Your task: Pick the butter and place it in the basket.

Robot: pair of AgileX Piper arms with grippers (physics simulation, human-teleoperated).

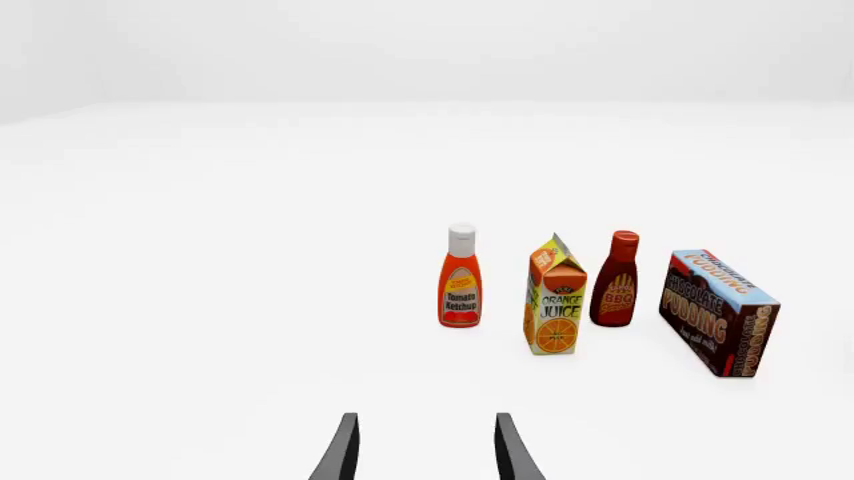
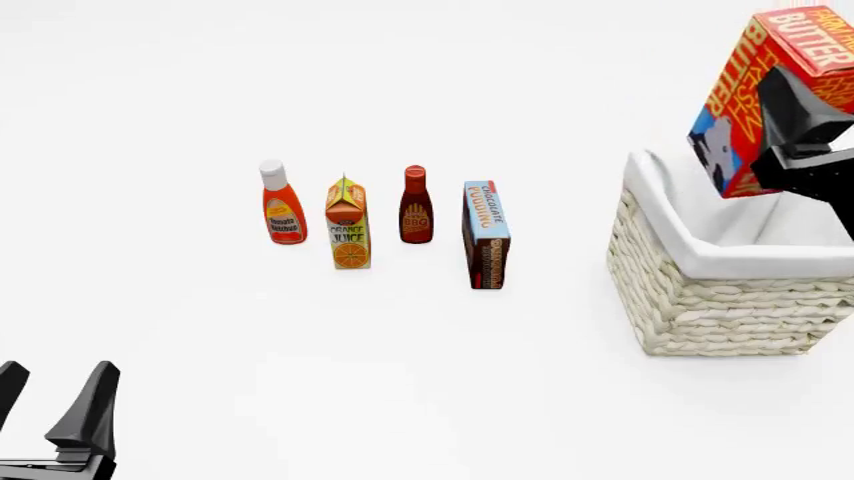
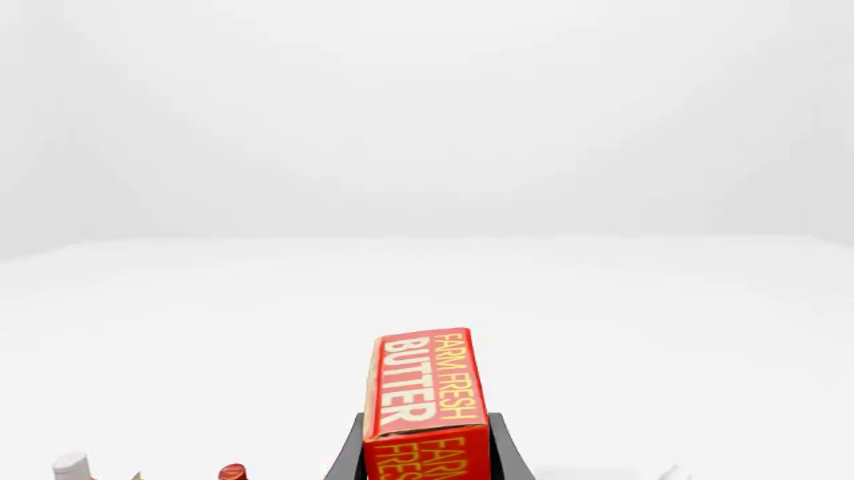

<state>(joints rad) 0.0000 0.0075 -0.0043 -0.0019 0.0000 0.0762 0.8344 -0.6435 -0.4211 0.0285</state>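
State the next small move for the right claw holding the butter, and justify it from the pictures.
Probably lower it: the right claw grips the butter, tilted, in the air above the basket, so it should descend into the liner before opening.

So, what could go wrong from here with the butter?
1. The butter hangs tilted, high above the basket, near its rim; released now, it may hit the rim and fall outside.
2. The right gripper's jaws clamp one end only, so the carton may swing or slip.
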